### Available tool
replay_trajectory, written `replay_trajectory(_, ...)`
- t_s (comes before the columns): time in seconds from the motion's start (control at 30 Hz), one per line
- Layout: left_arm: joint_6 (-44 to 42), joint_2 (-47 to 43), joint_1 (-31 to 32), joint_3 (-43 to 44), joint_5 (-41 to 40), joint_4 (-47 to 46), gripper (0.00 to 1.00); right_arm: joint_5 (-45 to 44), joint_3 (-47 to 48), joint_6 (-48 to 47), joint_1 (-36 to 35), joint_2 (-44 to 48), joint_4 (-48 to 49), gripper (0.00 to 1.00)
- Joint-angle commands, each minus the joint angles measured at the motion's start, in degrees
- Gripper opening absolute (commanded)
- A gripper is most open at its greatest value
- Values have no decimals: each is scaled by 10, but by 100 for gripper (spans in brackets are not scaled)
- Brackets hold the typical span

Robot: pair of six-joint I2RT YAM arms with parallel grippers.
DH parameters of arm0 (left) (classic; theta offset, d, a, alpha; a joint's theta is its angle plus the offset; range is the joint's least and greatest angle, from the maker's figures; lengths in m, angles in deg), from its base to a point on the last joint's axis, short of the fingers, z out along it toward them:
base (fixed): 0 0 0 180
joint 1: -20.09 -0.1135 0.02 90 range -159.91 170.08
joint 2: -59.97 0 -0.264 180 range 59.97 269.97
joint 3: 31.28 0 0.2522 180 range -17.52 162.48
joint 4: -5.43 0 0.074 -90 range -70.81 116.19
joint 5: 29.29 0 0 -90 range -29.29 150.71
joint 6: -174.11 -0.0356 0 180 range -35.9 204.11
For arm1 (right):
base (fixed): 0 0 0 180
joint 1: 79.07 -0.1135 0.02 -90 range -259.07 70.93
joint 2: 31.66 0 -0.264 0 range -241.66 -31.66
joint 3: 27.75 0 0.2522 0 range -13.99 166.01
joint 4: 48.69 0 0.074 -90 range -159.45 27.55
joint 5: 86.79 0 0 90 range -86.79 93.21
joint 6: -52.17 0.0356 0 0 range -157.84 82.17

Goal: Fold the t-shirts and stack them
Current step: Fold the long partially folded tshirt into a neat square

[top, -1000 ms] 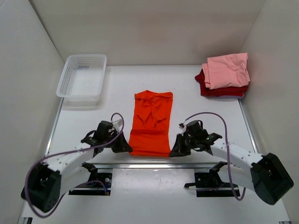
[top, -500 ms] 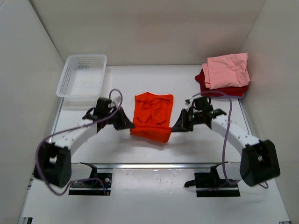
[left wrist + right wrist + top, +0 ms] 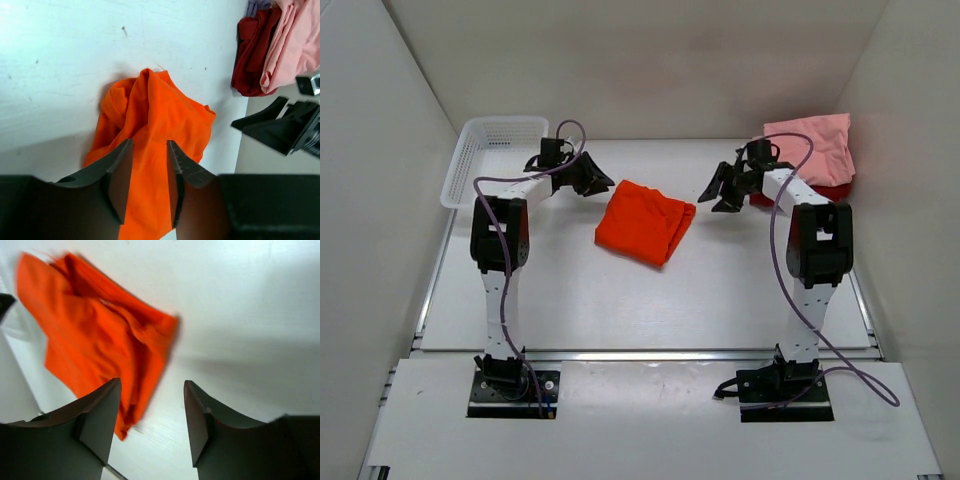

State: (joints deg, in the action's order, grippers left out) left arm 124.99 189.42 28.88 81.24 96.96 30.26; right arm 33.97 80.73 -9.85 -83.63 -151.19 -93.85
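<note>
The bright orange t-shirt lies folded over on the table, a little rumpled. My left gripper hovers at its far left corner. In the left wrist view the left gripper is open, and the orange t-shirt shows through the gap below the fingers. My right gripper is just right of the shirt. It is open with bare table between its fingers and the orange t-shirt to their left. The light pink t-shirt lies folded on the dark red one at the far right.
A white mesh basket stands at the far left, just behind my left arm. White walls close in the table on three sides. The pink and dark red stack also shows in the left wrist view.
Both grippers carried the orange t-shirt's near edge away from the bases and over its far half, folding it. Both then opened and let go.
</note>
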Motion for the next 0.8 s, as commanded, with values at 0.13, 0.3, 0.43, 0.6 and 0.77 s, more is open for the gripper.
replay_trajectory(0.13,31,-159,1,-194,47,-104,41,-55,-230,43,-53,161,147,87)
replay_trajectory(0.3,40,-300,-1,-343,63,-154,39,-52,-343,130,-88,174,291,99)
replay_trajectory(0.43,49,-404,-16,-447,64,-166,37,-61,-343,210,-114,123,374,99)
replay_trajectory(0.6,44,-473,-45,-486,75,-137,38,-45,-257,280,-146,32,395,99)
replay_trajectory(0.77,54,-489,-69,-487,97,-142,39,21,-205,319,-158,-31,406,88)
